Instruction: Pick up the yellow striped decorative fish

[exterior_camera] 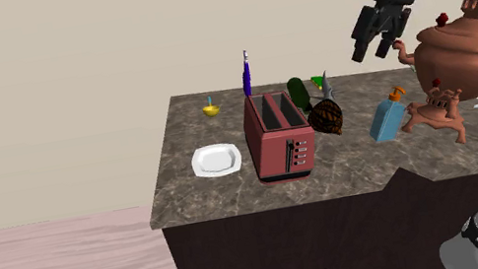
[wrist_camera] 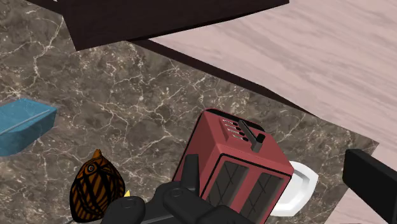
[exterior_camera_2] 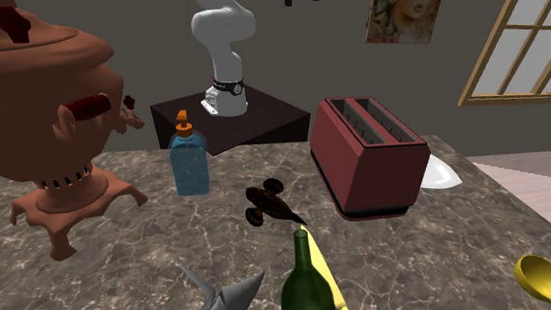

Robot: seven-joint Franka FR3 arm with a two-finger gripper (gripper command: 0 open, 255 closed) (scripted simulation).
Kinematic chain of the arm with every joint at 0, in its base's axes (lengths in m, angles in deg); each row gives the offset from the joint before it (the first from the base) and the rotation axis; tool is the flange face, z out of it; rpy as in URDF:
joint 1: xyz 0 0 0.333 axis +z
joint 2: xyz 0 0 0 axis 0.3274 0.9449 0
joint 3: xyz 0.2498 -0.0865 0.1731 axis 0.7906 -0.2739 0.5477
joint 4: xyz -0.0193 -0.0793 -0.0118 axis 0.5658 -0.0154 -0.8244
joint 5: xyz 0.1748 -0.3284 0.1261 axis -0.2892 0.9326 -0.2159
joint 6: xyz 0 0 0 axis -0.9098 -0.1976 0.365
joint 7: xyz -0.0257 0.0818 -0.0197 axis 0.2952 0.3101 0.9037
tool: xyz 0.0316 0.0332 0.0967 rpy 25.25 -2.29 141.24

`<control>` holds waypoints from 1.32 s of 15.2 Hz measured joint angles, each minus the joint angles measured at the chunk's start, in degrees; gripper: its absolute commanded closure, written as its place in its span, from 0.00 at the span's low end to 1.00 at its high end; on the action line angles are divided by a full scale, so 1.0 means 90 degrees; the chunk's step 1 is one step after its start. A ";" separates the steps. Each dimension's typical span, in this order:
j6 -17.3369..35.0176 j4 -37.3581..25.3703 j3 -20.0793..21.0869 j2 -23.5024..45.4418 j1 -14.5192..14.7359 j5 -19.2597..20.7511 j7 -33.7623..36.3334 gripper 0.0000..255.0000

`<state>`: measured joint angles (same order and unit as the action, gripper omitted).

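Note:
The decorative fish (exterior_camera: 327,117) is orange-brown with dark stripes and lies on the marble counter (exterior_camera: 198,200) just beside the red toaster (exterior_camera: 279,137). From the hand's camera the fish (wrist_camera: 95,188) shows its striped body near one finger. In the second exterior view the fish (exterior_camera_2: 271,205) looks dark brown, with a separate yellow object near its tail, beside the green bottle (exterior_camera_2: 305,287). My gripper (exterior_camera: 377,35) hangs open high above the counter, up and toward the shoulder view's right of the fish, with nothing between its fingers (wrist_camera: 372,188).
A copper samovar (exterior_camera: 467,45) and a blue bottle (exterior_camera: 387,118) stand to the shoulder view's right of the fish. A white plate (exterior_camera: 215,159), a yellow dish (exterior_camera: 211,109), a purple item (exterior_camera: 245,75) and a grey pointed object (exterior_camera_2: 222,297) also sit on the counter.

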<state>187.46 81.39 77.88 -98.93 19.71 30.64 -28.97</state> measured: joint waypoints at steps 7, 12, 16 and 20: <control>0.0774 0.0568 -0.0273 0.0335 -0.0019 0.0527 -0.0889 0.00; 0.1678 0.0959 -0.0568 0.0905 -0.0078 0.1073 -0.1730 0.00; 0.2536 0.1094 -0.0819 0.1623 -0.0137 0.1501 -0.2356 0.00; 0.3353 0.1030 -0.1054 0.2455 -0.0210 0.1904 -0.2933 0.00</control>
<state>217.63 90.67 68.39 -76.83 17.82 47.78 -55.37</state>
